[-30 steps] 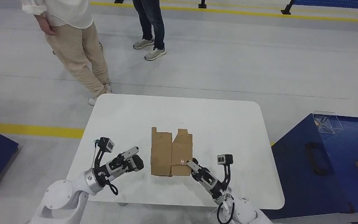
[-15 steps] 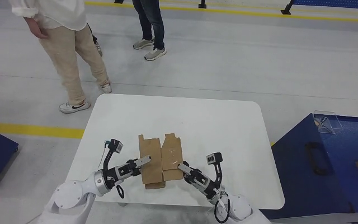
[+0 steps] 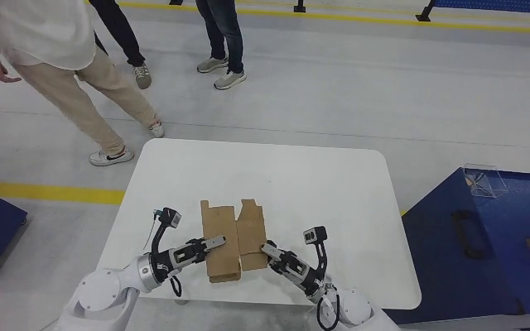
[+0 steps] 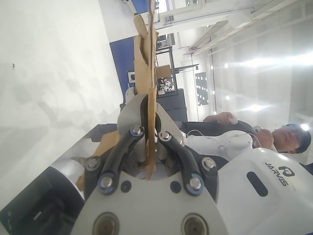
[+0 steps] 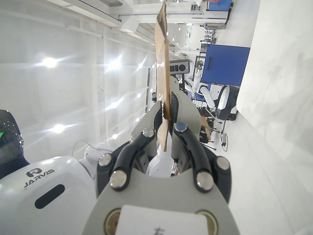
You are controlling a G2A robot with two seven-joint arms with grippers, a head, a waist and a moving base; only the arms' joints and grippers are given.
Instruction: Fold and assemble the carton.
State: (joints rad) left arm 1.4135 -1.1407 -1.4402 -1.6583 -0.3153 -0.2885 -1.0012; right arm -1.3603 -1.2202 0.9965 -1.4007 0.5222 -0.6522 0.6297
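You've got the flattened brown carton (image 3: 233, 240) held over the near edge of the white table (image 3: 331, 190); left gripper (image 3: 217, 243) is clamped on the carton's side toward the table's left edge, right gripper (image 3: 267, 247) pinches the other side; grey floor (image 3: 331, 91) surrounds the table, with a yellow line (image 3: 58, 194) off its left edge; blue cabinet (image 3: 464, 240) sits off its right edge.

Brown carton (image 3: 232, 242) flat, unfolded (two notched panels), near table's (image 3: 331, 182) front edge.
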